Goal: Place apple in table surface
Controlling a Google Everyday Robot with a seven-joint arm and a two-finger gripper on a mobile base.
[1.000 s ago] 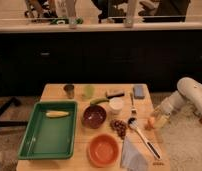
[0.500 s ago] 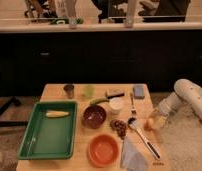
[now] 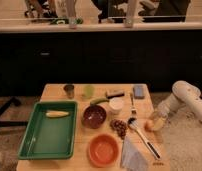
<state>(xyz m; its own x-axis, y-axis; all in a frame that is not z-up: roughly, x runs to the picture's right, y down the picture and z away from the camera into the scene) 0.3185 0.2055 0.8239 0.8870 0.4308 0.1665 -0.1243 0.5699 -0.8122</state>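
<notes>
Yellow-orange with a reddish blush, a single small round apple [image 3: 150,124] sits clamped in the closed gripper [image 3: 155,122] of a white robot arm [image 3: 186,100] at the right edge of the light wooden table surface [image 3: 54,92]. The fruit is low over the tabletop's right margin, just beside the bowl of a long-handled spoon [image 3: 140,135]; whether it touches the wood cannot be told.

Laid out across the table are one green plastic tray [image 3: 48,137] holding one pale yellow ear of corn [image 3: 57,114], one dark brown bowl [image 3: 94,116], one orange bowl [image 3: 103,149], one cluster of dark grapes [image 3: 118,127], one small white cup [image 3: 116,105], one metal cup [image 3: 69,90], one pale green cup [image 3: 88,91], one fork [image 3: 132,103], one blue-grey sponge [image 3: 138,91] and one folded pale napkin [image 3: 131,156].
</notes>
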